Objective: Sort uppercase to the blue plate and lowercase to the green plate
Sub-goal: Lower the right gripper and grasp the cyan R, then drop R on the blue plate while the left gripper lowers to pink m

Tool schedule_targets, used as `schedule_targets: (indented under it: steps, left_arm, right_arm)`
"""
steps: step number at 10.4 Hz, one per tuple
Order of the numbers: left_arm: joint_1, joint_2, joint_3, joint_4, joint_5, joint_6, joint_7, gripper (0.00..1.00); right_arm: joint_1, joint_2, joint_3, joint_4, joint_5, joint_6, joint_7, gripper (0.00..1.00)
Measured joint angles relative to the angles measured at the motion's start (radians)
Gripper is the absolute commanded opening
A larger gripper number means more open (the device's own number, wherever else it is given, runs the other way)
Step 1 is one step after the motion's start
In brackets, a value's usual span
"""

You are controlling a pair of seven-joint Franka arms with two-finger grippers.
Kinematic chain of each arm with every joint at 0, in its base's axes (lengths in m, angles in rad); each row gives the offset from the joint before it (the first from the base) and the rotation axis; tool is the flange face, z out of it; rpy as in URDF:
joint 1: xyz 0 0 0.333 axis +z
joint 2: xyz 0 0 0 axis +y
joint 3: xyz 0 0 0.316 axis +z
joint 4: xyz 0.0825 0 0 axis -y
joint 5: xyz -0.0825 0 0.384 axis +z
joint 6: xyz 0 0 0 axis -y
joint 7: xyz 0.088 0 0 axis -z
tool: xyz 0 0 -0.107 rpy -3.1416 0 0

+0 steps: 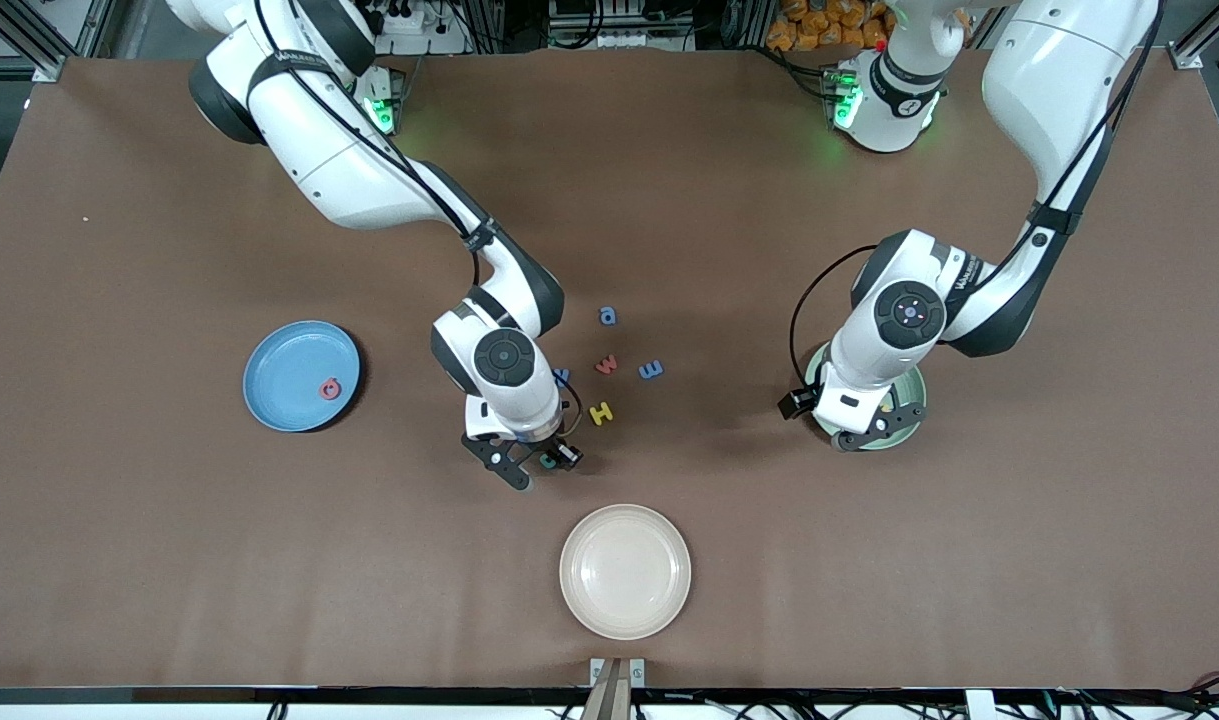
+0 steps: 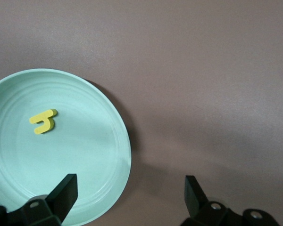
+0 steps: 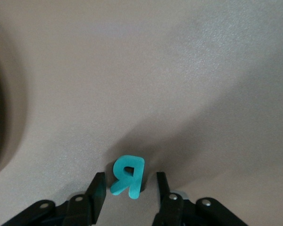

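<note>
While we straddle the teal R [image 3: 128,175] with the right end effector [image 3: 128,190], the main risk we judge is a poor pinch: the foam letter looks tilted between the pads, and if they close off-centre it could twist out or get shoved along the worktop [image 1: 169,560]. A second risk is the carry toward the blue plate [image 1: 302,376], which sits at roughly nine o'clock from the right end effector in the front view; a weak hold could drop the letter short of the rim.

Seen from the right wrist, the R sits between the two fingers [image 3: 96,193], which stand apart with a small gap on each side, so we read this end effector as released and not yet gripping. From the front, it sits low at the worktop, at about seven o'clock from the yellow H [image 1: 601,412].

Our left end effector [image 2: 127,200] hangs spread wide and empty over the edge of the green plate [image 2: 104,141], where the yellow h [image 2: 43,121] already lies. The red round letter [image 1: 330,388] rests in the blue plate. A blue a [image 1: 607,316], red w [image 1: 606,365] and blue m [image 1: 650,370] remain loose on the worktop.
</note>
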Motion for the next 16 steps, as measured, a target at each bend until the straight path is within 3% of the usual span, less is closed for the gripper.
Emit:
schedule_targets:
  steps: [10,12,16]
  left_arm:
    - [0.001,0.0,-0.002,0.0,0.0,-0.002,0.0,1.0]
    - [-0.007,0.0,-0.005,0.0,-0.009,-0.002,0.0,1.0]
    - [-0.04,0.005,-0.008,0.001,-0.051,-0.004,-0.031,1.0]
  right_arm:
    - [0.0,0.0,-0.001,0.003,-0.011,-0.009,-0.003,0.19]
    - [-0.003,-0.001,-0.001,0.018,-0.029,-0.07,-0.056,0.14]
    - [-0.041,-0.048,-0.005,0.047,-0.036,-0.25,-0.308,0.15]
